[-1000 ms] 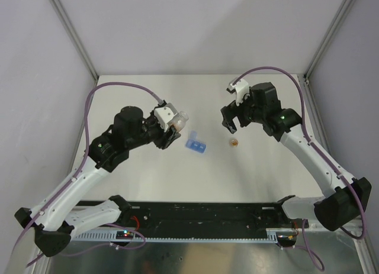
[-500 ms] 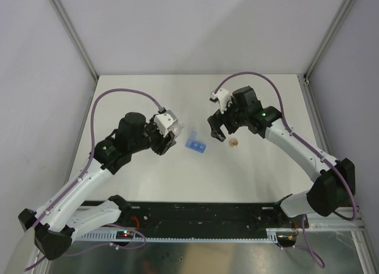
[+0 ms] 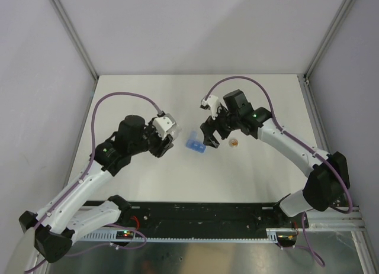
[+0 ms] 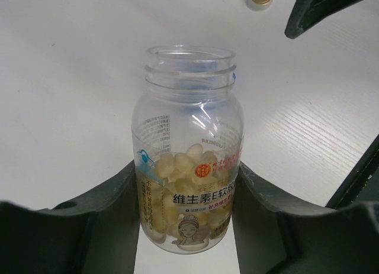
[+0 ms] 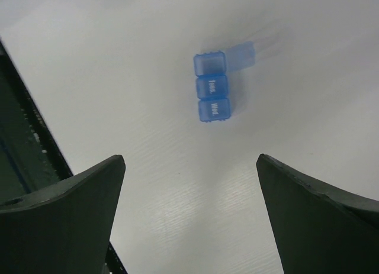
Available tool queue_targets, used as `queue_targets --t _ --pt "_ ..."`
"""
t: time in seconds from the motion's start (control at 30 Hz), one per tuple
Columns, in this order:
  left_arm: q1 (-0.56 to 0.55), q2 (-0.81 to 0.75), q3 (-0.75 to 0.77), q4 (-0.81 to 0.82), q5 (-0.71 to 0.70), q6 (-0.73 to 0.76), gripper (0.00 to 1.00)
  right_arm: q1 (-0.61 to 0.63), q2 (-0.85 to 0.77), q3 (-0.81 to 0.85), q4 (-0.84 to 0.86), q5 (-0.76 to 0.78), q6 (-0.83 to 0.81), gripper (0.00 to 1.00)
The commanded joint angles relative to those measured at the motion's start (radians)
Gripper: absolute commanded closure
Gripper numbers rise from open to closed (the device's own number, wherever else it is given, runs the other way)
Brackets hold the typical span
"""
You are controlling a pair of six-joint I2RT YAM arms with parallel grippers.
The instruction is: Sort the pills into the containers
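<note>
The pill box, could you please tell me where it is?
In the top view the pill box lies between the left gripper, which holds a bottle, and the open right gripper.

One pill box (image 3: 196, 145), one bottle (image 4: 189, 150), one amber item (image 3: 233, 142)

A white counter (image 3: 177, 179) with a faint wood grain fills the floor of a small booth. A pale grey-lilac back wall (image 3: 195, 31) and two matching side walls (image 3: 29, 96) close it in, joined at the far corners by slanting aluminium posts (image 3: 72, 32). A black rail (image 3: 201, 213) runs along the near edge, with a brushed metal sheet (image 3: 195, 256) below it. The light is even and soft, and the shadows are weak.
</note>
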Motion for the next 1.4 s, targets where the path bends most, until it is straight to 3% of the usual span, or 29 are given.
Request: queue_targets --t 0.0,0.33,0.53,1.03,1.37 --pt "0.008 0.009 0.01 0.032 0.011 0.038 1.0 0.001 -0.028 0.066 0.042 -0.152 0.013 0.0" --pt "-0.018 0.078 0.07 0.032 0.035 0.053 1.0 -0.043 0.037 0.273 0.044 -0.453 0.226 0.01" --pt "-0.058 0.12 0.115 0.031 0.021 0.057 1.0 -0.053 0.09 0.315 0.063 -0.529 0.311 0.0" --pt "-0.151 0.167 0.181 0.031 -0.056 0.05 1.0 -0.038 0.133 0.301 0.112 -0.609 0.393 0.01" --pt "-0.177 0.177 0.214 0.031 -0.076 0.046 1.0 -0.021 0.143 0.278 0.115 -0.619 0.391 0.09"
